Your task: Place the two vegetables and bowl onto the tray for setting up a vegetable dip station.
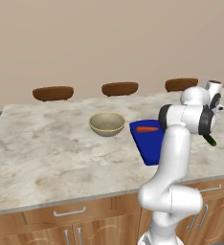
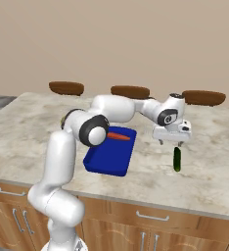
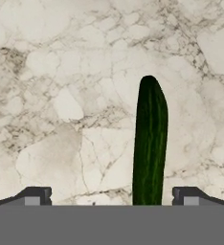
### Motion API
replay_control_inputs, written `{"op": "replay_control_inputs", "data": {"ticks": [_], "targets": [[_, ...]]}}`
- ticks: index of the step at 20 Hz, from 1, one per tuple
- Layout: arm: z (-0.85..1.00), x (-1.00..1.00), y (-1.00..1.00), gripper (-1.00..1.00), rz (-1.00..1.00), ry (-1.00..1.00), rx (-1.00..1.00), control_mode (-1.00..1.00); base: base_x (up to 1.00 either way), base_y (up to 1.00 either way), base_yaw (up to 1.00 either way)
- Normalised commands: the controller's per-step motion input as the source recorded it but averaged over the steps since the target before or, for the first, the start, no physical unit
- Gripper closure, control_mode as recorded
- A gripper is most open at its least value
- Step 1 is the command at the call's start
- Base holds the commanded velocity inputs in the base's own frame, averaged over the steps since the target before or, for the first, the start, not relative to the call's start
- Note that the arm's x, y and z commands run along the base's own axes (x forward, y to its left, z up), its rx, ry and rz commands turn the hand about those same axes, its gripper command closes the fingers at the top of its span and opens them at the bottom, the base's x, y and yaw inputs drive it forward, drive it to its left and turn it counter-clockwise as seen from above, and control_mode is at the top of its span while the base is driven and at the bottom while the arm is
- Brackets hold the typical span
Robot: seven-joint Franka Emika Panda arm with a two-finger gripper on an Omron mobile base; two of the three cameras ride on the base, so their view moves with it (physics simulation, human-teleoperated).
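Hovering with jaws spread wide above the green vegetable, which lies on the desk right of the tray; an off-centre descent could roll it away.

Orange carrot, deep-blue tray, dark green cucumber, beige-veined marble counter.

A rendered kitchen. A marble tabletop sits over wooden cabinets with metal handles. Brown stools line the far side.
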Motion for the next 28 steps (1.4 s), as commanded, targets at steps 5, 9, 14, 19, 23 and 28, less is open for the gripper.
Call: {"op": "replay_control_inputs", "data": {"ticks": [5,9,14,19,23,28], "targets": [[-0.15,0.00,-0.12,-1.00,0.00,0.00,0.00,-1.00,0.00,0.00,0.00],[-0.17,0.00,-0.15,-1.00,0.00,0.00,0.00,-1.00,0.00,0.00,0.00],[-0.20,0.00,-0.21,-1.00,0.00,0.00,0.00,-1.00,0.00,0.00,0.00],[-0.12,0.00,-0.09,-1.00,0.00,0.01,0.00,-1.00,0.00,0.00,0.00],[-0.18,0.00,0.00,-1.00,0.00,0.01,0.00,-1.00,0.00,0.00,0.00],[-0.18,0.00,-0.01,-1.00,0.00,0.01,0.00,-1.00,0.00,0.00,0.00]]}}
